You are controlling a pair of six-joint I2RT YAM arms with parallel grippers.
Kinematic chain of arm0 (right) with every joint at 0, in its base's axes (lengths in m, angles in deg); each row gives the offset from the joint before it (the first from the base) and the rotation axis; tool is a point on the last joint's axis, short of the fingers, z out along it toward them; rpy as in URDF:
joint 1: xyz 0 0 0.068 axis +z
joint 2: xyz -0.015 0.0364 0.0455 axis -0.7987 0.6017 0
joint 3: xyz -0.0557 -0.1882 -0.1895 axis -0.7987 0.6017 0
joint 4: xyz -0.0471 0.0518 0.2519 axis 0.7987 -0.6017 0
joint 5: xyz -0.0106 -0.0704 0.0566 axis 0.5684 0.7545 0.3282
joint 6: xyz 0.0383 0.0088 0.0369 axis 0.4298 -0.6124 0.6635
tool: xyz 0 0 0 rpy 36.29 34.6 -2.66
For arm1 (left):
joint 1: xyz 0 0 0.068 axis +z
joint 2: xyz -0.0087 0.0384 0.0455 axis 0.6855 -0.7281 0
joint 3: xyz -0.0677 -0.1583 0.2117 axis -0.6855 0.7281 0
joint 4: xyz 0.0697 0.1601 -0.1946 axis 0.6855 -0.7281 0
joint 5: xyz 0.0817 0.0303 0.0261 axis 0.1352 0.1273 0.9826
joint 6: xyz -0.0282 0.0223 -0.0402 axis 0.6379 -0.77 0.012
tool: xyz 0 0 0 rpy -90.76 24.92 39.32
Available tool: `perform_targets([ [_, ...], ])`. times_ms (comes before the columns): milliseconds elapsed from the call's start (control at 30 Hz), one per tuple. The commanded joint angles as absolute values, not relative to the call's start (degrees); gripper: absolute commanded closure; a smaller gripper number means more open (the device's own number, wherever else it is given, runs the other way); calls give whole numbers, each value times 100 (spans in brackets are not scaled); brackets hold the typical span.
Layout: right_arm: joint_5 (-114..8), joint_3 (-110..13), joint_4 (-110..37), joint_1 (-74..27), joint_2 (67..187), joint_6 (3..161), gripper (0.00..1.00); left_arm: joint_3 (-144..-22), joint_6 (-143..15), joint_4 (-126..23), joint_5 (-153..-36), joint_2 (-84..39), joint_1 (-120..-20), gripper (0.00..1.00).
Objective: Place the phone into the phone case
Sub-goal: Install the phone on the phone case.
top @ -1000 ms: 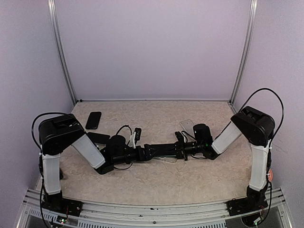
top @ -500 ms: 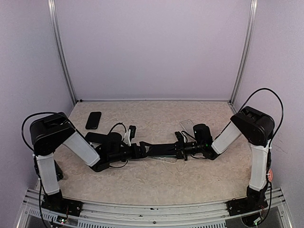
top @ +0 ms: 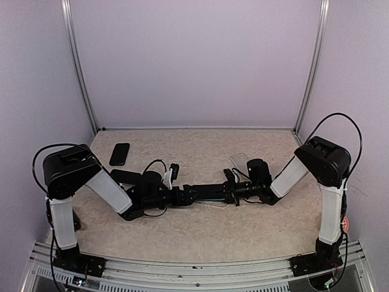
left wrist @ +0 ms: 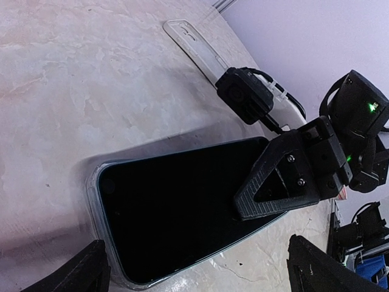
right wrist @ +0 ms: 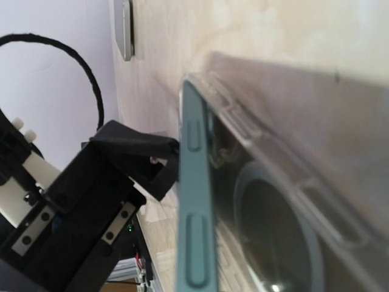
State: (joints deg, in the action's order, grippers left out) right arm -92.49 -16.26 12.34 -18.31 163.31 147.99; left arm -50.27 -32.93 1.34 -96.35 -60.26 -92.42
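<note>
The black phone (top: 206, 193) lies mid-table between both arms, its left end seated in the clear phone case (left wrist: 94, 201). My right gripper (top: 230, 193) is shut on the phone's right end, one finger (left wrist: 273, 185) lying over the screen. In the right wrist view the phone's teal edge (right wrist: 194, 213) stands a little off the phone case (right wrist: 285, 237) and its ring mark. My left gripper (left wrist: 203, 274) stands wide open just off the phone's left end, its fingertips either side and touching nothing.
A second clear shell (top: 240, 161) lies behind the right gripper. One black phone (top: 120, 154) rests at the back left, and another (top: 126, 176) is partly hidden behind the left arm. Walls close in both sides.
The left arm drew back to the left half a second ago and has come forward again to the phone's left end. The right arm and the phone have not moved.
</note>
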Motion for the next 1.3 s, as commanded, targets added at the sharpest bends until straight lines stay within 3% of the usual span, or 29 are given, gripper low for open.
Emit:
perform_targets([
  [0, -9244, -1704, 1501, -1721, 16522, 14961, 100, -5112, -3239, 235, -9818, -6249, -9353, 1],
  [567, -9729, -1880, 1799, -1671, 16949, 14868, 100, -5308, -3270, 67, -10054, -6337, -9301, 1],
  [1267, -9928, -1531, 2971, -1800, 16425, 14973, 100, -4876, -3152, 238, -9998, -5993, -9005, 1],
])
